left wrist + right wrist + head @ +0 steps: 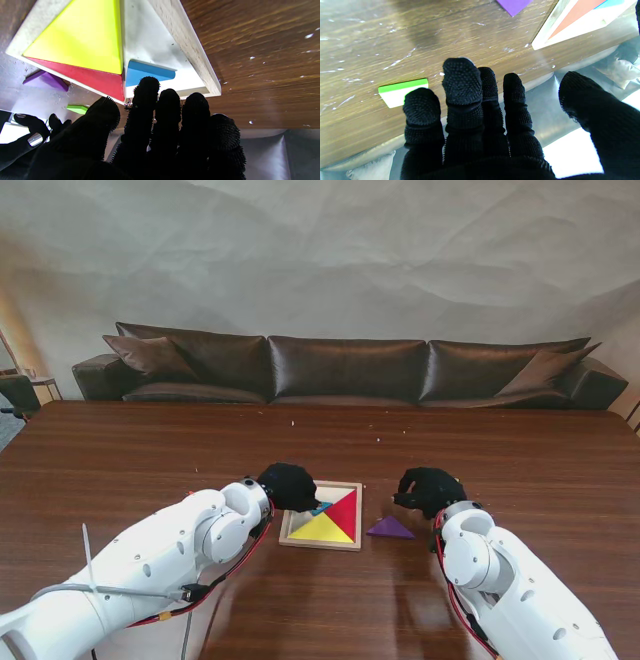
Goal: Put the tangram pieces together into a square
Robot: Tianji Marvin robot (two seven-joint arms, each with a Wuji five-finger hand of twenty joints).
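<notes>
From the stand camera, a wooden tray sits on the brown table between the 2 arms. Inside it lie a yellow triangle nearer to me, a red triangle on the right and a blue piece at the far left. The left hand hangs over the tray's far left corner. A purple triangle lies on the table just right of the tray, and the right hand hovers just beyond it. A dark sofa stands behind the table.

In the left wrist view, the left hand has its fingers extended side by side, holding nothing; 1 fingertip overlaps the blue piece, though contact cannot be confirmed. The yellow triangle and red triangle fill part of the tray, with bare white floor beside them. The purple triangle and a green piece lie outside.

In the right wrist view, the right hand is open and empty, thumb apart, its fingers near the green piece on the table. The purple triangle and a tray corner show at the edge.
</notes>
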